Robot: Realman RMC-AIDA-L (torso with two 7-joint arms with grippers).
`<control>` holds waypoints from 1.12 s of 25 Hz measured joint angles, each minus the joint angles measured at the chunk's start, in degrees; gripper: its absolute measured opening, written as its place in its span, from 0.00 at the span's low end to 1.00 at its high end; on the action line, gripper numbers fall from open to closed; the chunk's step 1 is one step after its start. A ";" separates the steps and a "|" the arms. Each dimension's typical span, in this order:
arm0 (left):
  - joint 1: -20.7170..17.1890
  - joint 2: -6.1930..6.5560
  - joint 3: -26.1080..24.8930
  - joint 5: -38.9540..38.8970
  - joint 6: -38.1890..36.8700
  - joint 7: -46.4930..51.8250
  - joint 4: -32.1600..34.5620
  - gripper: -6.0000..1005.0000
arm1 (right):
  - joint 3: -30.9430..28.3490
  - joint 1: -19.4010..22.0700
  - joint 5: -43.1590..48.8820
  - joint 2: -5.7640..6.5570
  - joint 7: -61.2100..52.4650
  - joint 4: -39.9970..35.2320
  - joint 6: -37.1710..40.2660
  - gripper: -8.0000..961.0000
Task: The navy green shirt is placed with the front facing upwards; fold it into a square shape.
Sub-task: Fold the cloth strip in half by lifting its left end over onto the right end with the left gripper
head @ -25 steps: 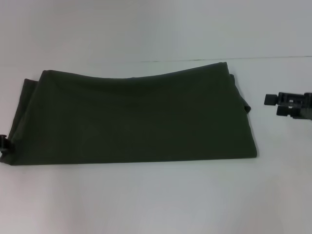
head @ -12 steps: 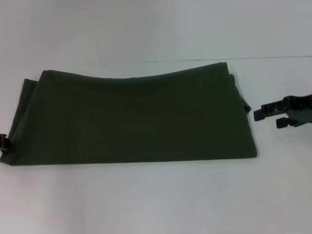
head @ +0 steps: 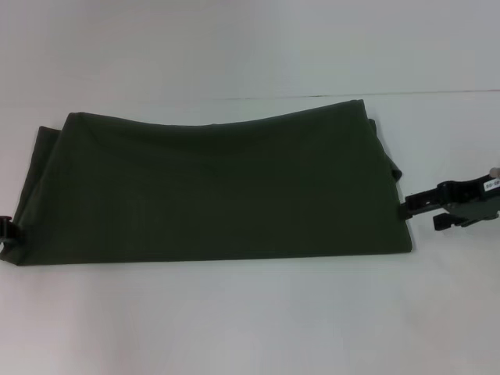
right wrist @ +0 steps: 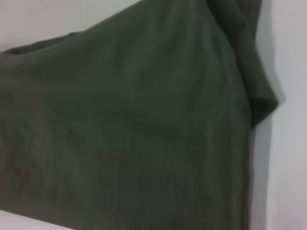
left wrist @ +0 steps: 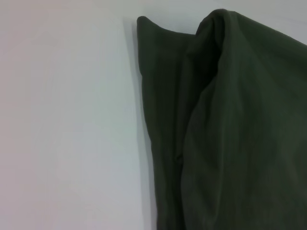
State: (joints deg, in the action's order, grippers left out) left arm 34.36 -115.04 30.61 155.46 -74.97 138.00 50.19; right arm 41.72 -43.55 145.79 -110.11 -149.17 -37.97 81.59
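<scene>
On the white worktop [head: 250,320]: the navy green shirt [head: 219,191] lies folded into a long flat band running across the middle, plain side up.
Shirt edges: the near fold is straight; the far edge dips slightly in the middle; at the robot's right end a small flap of cloth sticks out past the corner.
Left wrist view: layered folds of the shirt's [left wrist: 230,129] end, bare worktop [left wrist: 67,124] beside it.
Right wrist view: the shirt's [right wrist: 134,124] broad smooth surface, with the flap at its edge.
Right end effector [head: 418,211]: low at the shirt's right end, fingers released and spread, upper fingertip touching the cloth edge.
Left end effector [head: 6,232]: barely in view at the shirt's near left corner; grip cannot be told.
</scene>
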 joint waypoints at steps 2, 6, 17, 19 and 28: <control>0.00 0.00 0.02 0.00 0.00 -0.05 0.00 0.08 | 0.31 -0.06 0.01 -0.45 0.40 0.89 -1.02 0.87; 0.00 0.00 -0.08 0.00 0.00 -0.17 0.00 0.08 | 1.11 -0.09 0.05 -1.38 0.96 1.61 -2.01 0.86; -0.09 -0.07 -0.20 0.02 0.00 -0.51 -0.01 0.08 | 2.77 -0.14 0.11 -2.39 0.98 2.02 -3.28 0.86; -0.09 -0.08 -0.20 0.02 -0.01 -0.52 -0.01 0.08 | 3.00 -0.14 0.11 -2.51 0.98 2.25 -3.37 0.86; -0.09 -0.09 -0.20 0.02 -0.08 -0.55 -0.01 0.08 | 3.28 -0.14 0.11 -3.05 1.00 2.30 -4.08 0.85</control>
State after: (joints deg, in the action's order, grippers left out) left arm 34.28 -115.13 30.41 155.48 -75.06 137.46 50.18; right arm 44.99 -43.68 145.90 -113.16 -148.18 -35.68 77.50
